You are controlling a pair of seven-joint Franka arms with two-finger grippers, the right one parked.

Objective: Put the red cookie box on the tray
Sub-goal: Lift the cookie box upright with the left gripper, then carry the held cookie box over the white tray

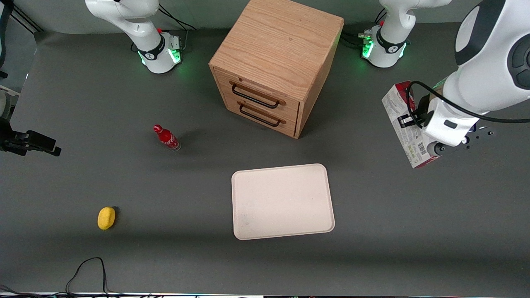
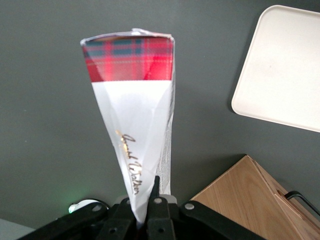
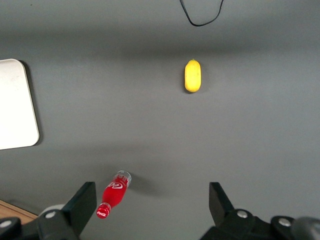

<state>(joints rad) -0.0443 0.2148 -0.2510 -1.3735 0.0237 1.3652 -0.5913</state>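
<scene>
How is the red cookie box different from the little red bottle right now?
The red cookie box is a long slim carton, white with red ends; the red bottle is small, rounded and almost all red. The box is held off the table in the gripper, toward the working arm's end; the bottle lies on the table, toward the parked arm's end. Both are off the tray.

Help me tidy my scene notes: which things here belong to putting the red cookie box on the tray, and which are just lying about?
Part of the job:
- red cookie box, held off the table
- tray, bare
- pincer, shut on the box, toward the working arm's end

Lying about:
- wooden drawer cabinet
- small red bottle
- yellow lemon-like object
</scene>
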